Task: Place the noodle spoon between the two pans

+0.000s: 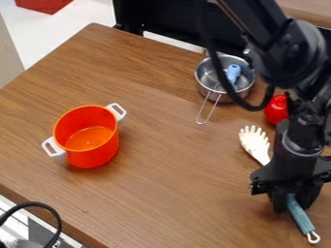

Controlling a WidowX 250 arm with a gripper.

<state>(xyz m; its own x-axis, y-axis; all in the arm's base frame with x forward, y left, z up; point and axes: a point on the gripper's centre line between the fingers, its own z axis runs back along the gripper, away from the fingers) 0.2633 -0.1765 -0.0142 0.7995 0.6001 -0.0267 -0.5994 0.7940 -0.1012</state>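
At the right side of the table, the gripper (pixel 294 199) is low over the noodle spoon, covering the middle of its handle. The spoon's pale toothed head (pixel 255 141) points up and away from the gripper, while its blue handle end (pixel 302 218) with a white loop comes out below. Left of centre stands an orange pot (pixel 86 135) with two white handles. A steel pan (pixel 205 80) with a wire handle sits near the back edge, with a blue-ended item inside.
A red object (pixel 276 109) stands beside the arm, right of the steel pan. The wooden table (pixel 155 193) stretches between the orange pot and the spoon. A black cable curves at the lower left, and the arm's hanging cable passes in front of the steel pan.
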